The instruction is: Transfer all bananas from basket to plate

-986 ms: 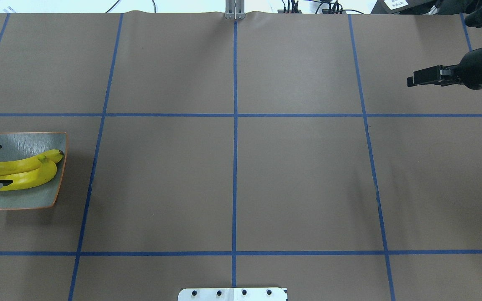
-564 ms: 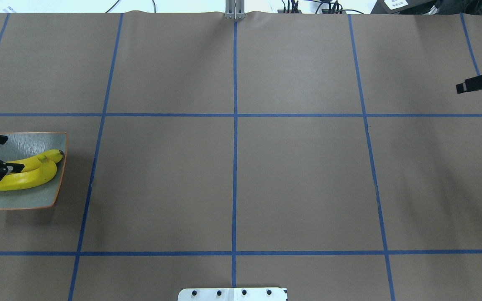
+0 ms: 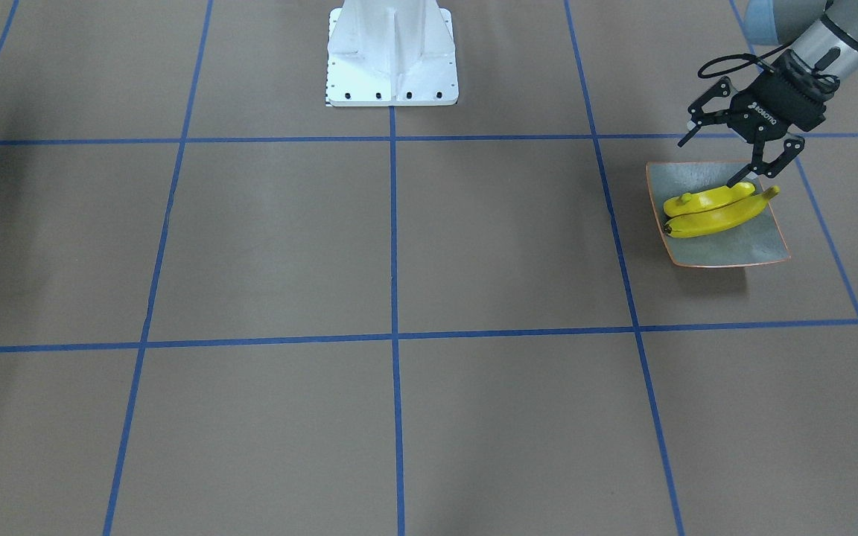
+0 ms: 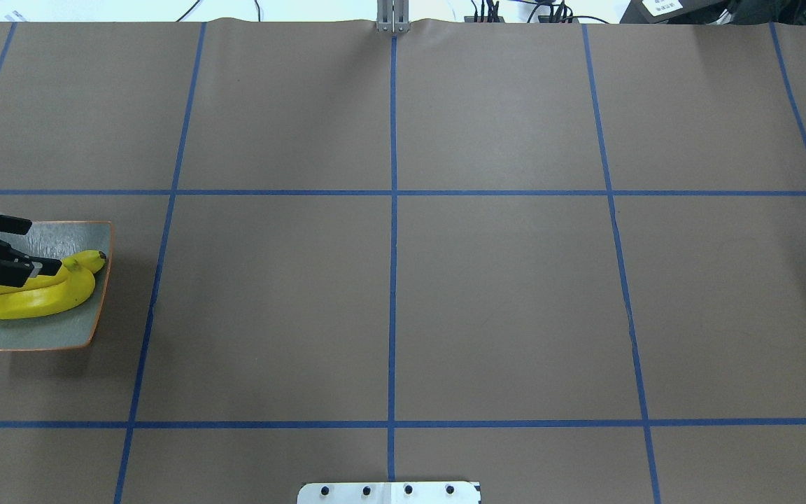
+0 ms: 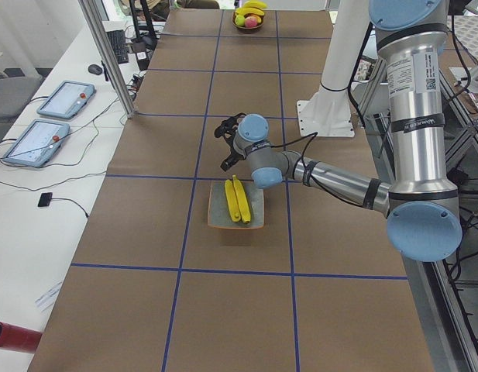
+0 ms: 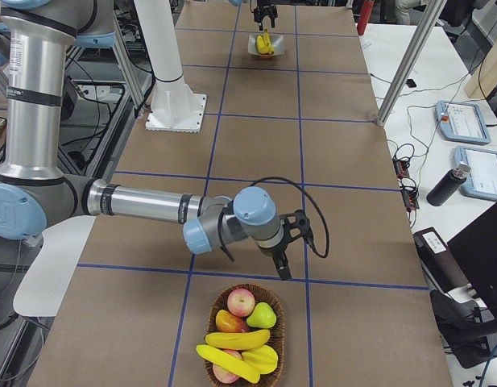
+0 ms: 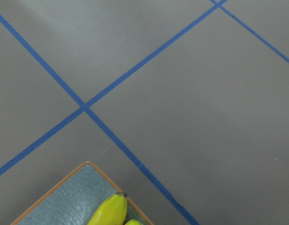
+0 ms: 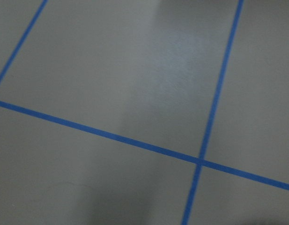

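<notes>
The square grey-green plate point(image 4: 32, 337) sits at the table's left side and holds two yellow bananas point(image 4: 39, 299) side by side. It also shows in the front view point(image 3: 727, 251) with the bananas point(image 3: 712, 214). My left gripper point(image 4: 37, 246) is open and empty, above the plate's far part, one finger over the upper banana. The left wrist view shows a plate corner point(image 7: 64, 202) and a banana tip point(image 7: 110, 211). Two more bananas point(image 6: 236, 355) lie in the wicker basket point(image 6: 279, 326). My right gripper point(image 6: 287, 256) hangs just beyond the basket; it is open and empty.
The basket also holds apples point(image 6: 241, 302) and a pear point(image 6: 263, 315). The robot's white base point(image 3: 392, 56) stands at the table's rear middle. Blue tape lines grid the brown table. Tablets and cables lie on a side bench point(image 5: 53, 116).
My left gripper moved from straddling the bananas toward the plate's far side, still open. My right gripper withdrew out of the overhead view to the right.
</notes>
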Robot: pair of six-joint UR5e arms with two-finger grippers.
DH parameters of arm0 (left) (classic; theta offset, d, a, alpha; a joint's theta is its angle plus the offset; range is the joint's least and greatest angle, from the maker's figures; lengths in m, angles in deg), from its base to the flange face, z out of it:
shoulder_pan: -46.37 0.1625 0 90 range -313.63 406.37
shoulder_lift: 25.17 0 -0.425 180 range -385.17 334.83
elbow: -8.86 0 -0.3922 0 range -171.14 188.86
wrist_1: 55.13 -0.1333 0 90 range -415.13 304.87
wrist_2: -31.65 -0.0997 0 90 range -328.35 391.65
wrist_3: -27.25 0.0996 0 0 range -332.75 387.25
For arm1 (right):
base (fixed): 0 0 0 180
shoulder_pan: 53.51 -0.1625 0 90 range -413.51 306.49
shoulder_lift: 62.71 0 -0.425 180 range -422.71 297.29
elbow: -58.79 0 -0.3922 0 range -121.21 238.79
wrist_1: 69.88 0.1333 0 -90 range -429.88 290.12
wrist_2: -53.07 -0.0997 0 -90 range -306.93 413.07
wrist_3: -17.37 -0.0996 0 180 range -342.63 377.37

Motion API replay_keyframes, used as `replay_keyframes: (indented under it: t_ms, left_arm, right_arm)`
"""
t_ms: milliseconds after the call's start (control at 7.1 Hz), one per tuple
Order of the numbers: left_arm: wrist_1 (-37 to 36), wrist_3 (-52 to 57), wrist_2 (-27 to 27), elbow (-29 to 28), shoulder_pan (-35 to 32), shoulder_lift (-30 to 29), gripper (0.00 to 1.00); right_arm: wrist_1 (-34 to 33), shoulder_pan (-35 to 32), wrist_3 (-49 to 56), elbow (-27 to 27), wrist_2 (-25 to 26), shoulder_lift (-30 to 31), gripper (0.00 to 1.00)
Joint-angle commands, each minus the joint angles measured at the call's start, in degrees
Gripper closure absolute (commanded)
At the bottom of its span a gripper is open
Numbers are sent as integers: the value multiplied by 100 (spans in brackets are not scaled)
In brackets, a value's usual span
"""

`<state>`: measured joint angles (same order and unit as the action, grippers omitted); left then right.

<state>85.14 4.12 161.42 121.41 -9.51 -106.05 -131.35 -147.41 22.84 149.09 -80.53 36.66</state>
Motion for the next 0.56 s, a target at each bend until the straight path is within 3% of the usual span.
replay_keyframes:
  t_ms: [0,423]
  left_arm:
    - [9,-7,4,12,7,2,0]
    - [88,-7,152,12,15,2,0]
  right_arm:
    - [-5,-1056,1566,-1282,1,-92,0]
    - [30,-1455,1975,-2566,54,-276,0]
